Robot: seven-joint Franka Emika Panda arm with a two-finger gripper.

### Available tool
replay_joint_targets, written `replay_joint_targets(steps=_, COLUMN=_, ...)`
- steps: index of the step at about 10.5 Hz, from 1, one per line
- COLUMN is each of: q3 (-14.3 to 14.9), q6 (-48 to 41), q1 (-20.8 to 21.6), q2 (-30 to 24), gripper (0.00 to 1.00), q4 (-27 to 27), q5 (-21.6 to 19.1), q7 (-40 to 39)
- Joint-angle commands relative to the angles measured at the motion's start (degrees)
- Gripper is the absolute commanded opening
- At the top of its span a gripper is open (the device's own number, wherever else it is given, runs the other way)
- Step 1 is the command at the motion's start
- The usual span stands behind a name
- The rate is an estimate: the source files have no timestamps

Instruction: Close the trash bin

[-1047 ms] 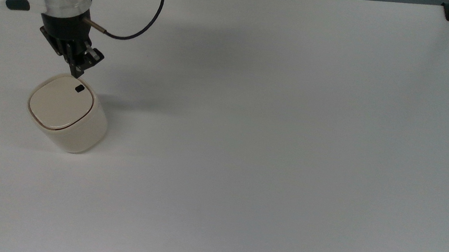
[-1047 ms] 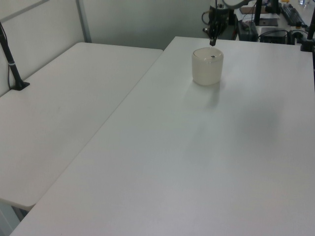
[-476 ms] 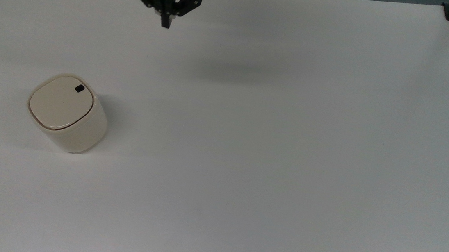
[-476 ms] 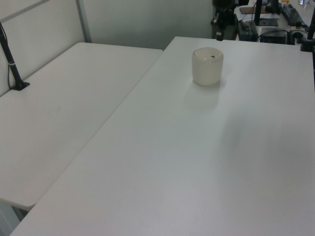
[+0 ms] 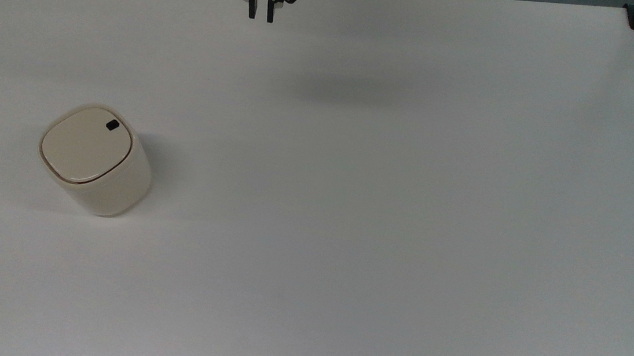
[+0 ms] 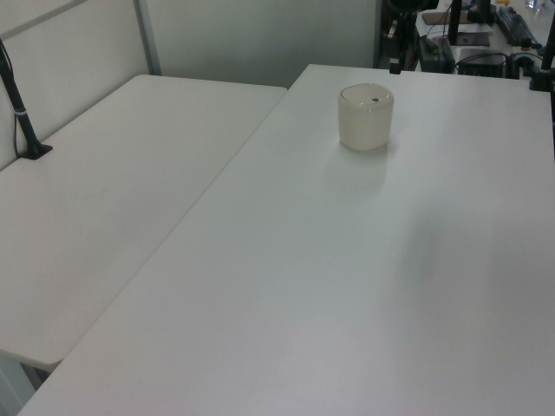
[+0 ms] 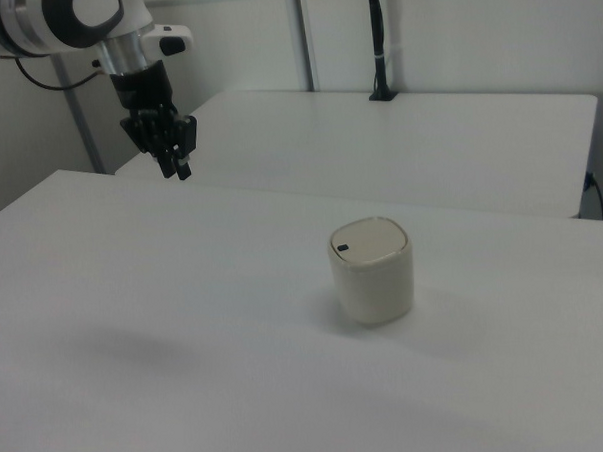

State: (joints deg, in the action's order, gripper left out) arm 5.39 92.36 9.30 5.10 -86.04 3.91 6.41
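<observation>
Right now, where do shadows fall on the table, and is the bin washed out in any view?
Top view: the trash bin casts a soft shadow to the top view's right; a blurred patch lies below the gripper. Left view: the bin looks pale, nearly blending into the table.

White tables (image 6: pixel 130 199) — pale walls (image 7: pixel 453 29).

The arm (image 7: pixel 62 21) is up high, wrist turned straight down. The tool (image 5: pixel 260 14) hangs in the air, its two dark fingers (image 5: pixel 252 10) parted by a narrow gap, nothing between them.
</observation>
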Motion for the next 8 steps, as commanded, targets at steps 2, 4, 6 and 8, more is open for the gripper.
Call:
replay_joint_targets(steps=2, q3=0.68, q6=-0.16, q1=1.15, q2=-1.23, gripper=1.00, q4=-1.85, q5=-0.57, q7=-1.76)
replay_joint_targets(steps=4, q3=0.68, q6=-0.69, q1=1.34, q2=-1.32, gripper=1.00, q4=-1.85, q5=-0.31, q7=-1.75)
replay_joint_targets(steps=6, q3=0.68, q6=-0.69, q1=1.07, q2=-1.49, gripper=1.00, q4=-1.59, q5=-0.66, q7=-1.67)
replay_joint_targets(steps=8, q3=0.76, q6=-0.43, q1=0.98, q2=-1.32, gripper=1.00, q4=-1.41, q5=-0.66, q7=-1.67)
